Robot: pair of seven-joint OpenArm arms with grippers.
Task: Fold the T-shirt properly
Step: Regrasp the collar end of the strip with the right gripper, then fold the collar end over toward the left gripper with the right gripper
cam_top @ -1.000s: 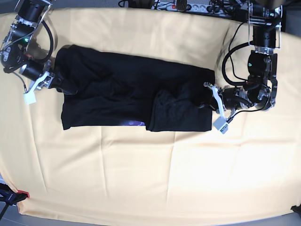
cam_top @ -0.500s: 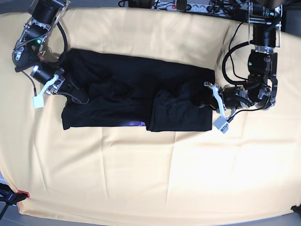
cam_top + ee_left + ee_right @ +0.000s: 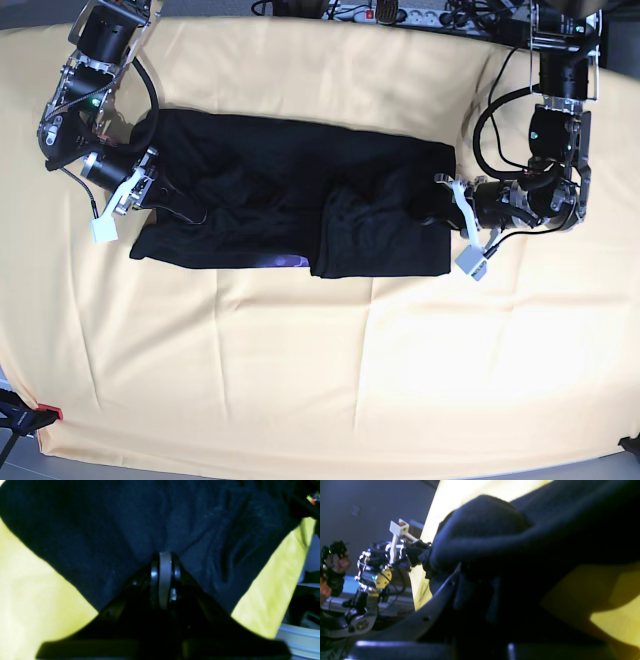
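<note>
We see the T-shirt lying as a long black band across the upper middle of the worktop, plain side up, with only a sliver of purple print showing at its near edge around 6 o'clock. Its long axis runs from 9 o'clock to 3 o'clock, tilted slightly so the 9 o'clock end sits a little higher. A doubled-over flap bunches on the 3 o'clock half, rumpled and thicker than the rest.

The worktop is covered by a yellow cloth, creased in a few lines, and nothing else lies on it near the shirt.

At the 3 o'clock end, the left pincer is pressed together on the shirt's edge; in the left wrist view we see the fabric drawn into a pucker right at the closed tip. At the 9 o'clock end, the right pincer sits on the shirt's corner; in the right wrist view a fold of black cloth humps over the fingers, and we cannot tell whether they are clamped on it.

Beyond the far edge at 12 o'clock we see a power strip with cables. A small red marker sits at the cloth's corner near 7 o'clock.
</note>
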